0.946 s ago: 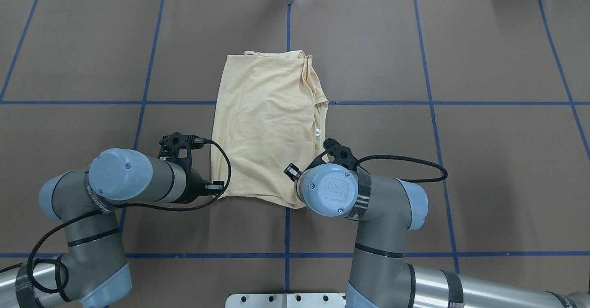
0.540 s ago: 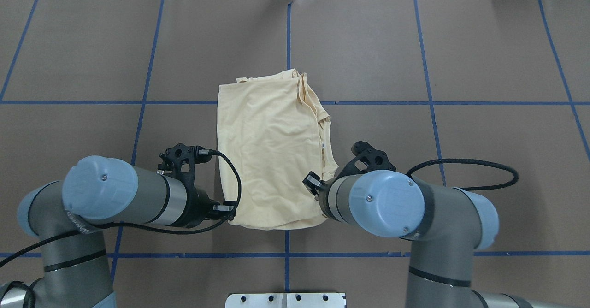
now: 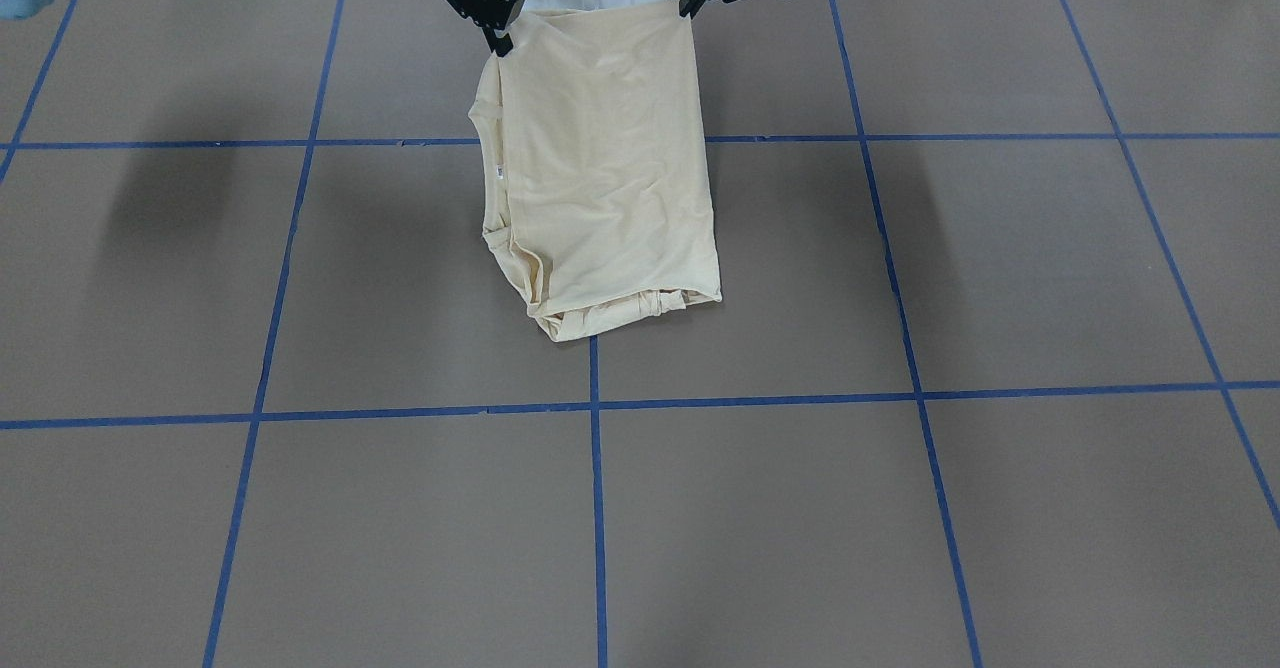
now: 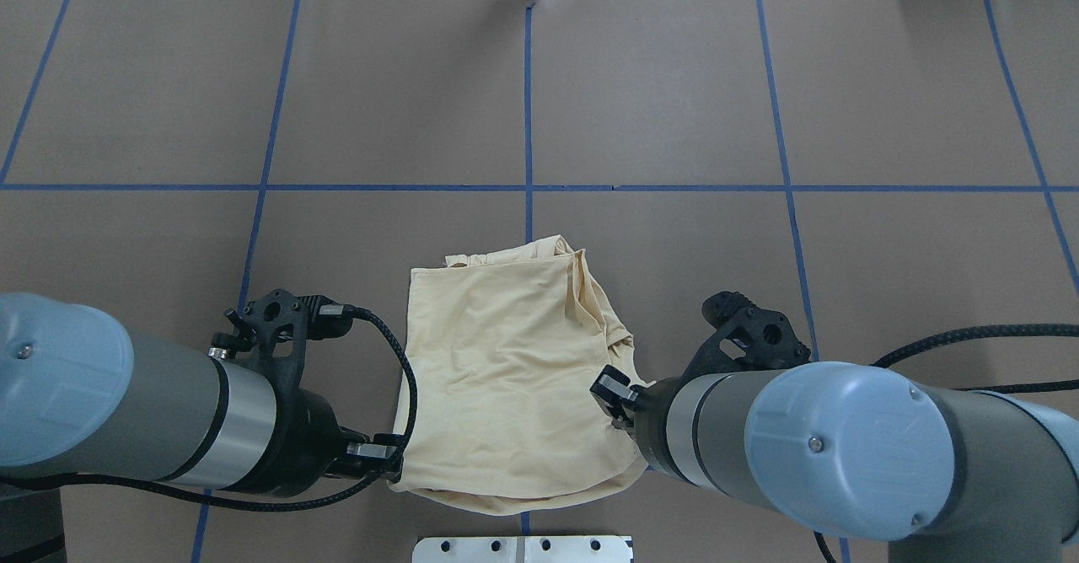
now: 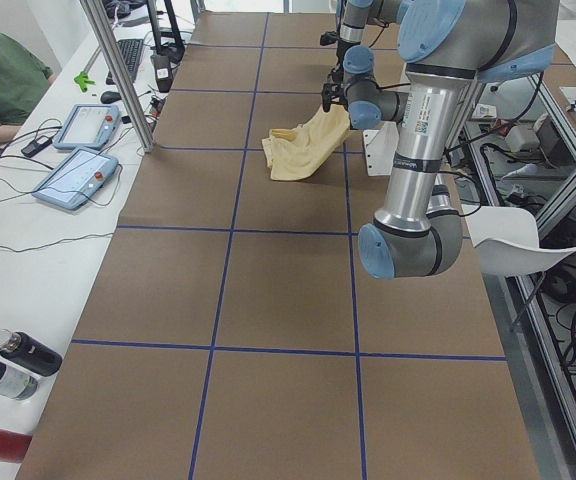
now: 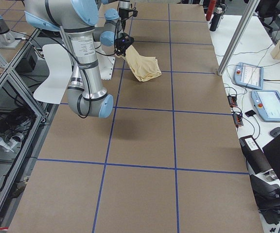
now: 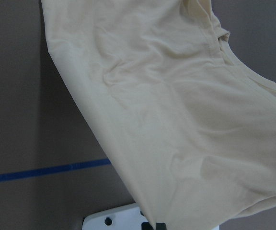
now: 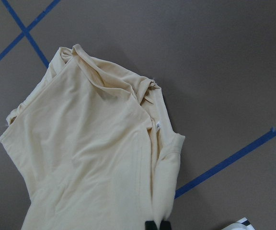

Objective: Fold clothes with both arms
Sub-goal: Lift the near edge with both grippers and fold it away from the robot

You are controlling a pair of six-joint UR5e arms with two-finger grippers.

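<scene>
over table [image 3: 900, 508], left hand [image 3: 688, 6], right hand [image 3: 498, 40] clamp shirt [image 3: 600, 168].

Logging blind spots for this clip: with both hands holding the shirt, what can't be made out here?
Shirt print: none shows in any view; folds hide the other side.
Neck label text: too small, right wrist view.
Left hand fingertips: overhead view, covered by its wrist and cloth; front view shows them just below the top edge.
Right hand fingertips: overhead view, under its wrist.
</scene>
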